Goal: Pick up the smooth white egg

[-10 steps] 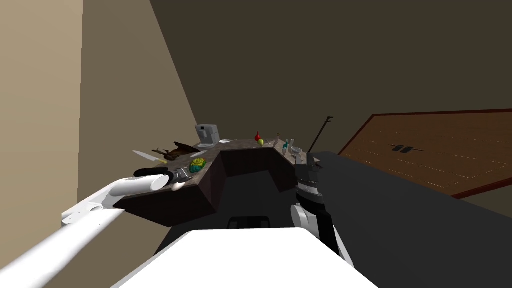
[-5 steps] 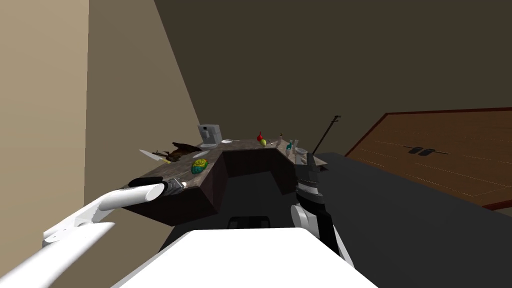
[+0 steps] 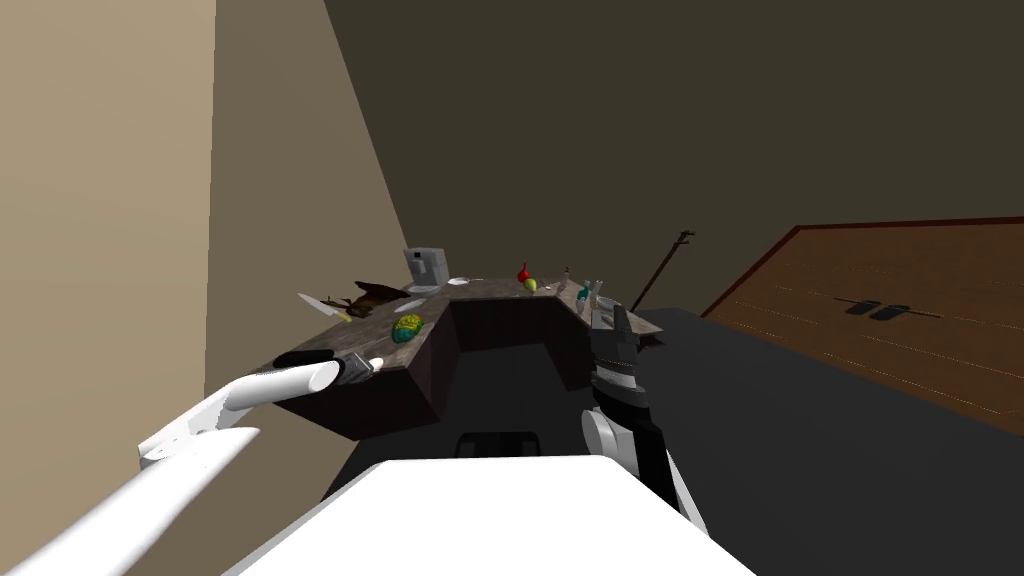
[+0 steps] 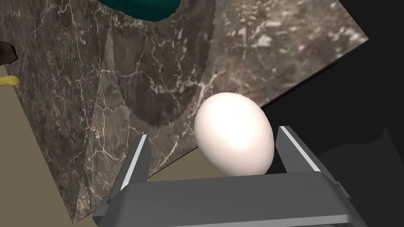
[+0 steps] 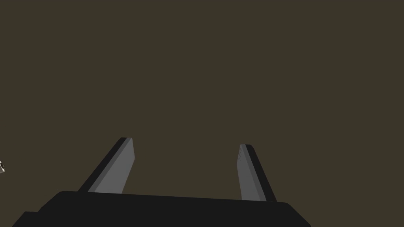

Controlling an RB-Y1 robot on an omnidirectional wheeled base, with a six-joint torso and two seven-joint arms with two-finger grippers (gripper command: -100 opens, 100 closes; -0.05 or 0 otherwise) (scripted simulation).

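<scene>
L arm comes in from the lower left of the head view to the near-left corner of the dark brown, white-veined marble counter (image 3: 365, 338). Its left gripper (image 4: 213, 132) stands wide, w/ the smooth white egg (image 4: 234, 134) between the fingers (image 4: 134, 163). The egg is just beside one blade, poss. touching it, and well apart from the other, so it isn't clamped. It sits at the counter's near edge, w/ marble behind it on one side and a black area on the other. In the head view it's a small pale spot left of centre, at the gripper's tip. Beyond it on the slab lies a teal-and-yellow rounded lump (image 3: 406, 328). Farther back, approx. upper centre, stands a grey boxy machine (image 3: 425, 268). R arm is upright, right of centre; the right gripper (image 5: 186, 142) has its blades spread apart.
</scene>
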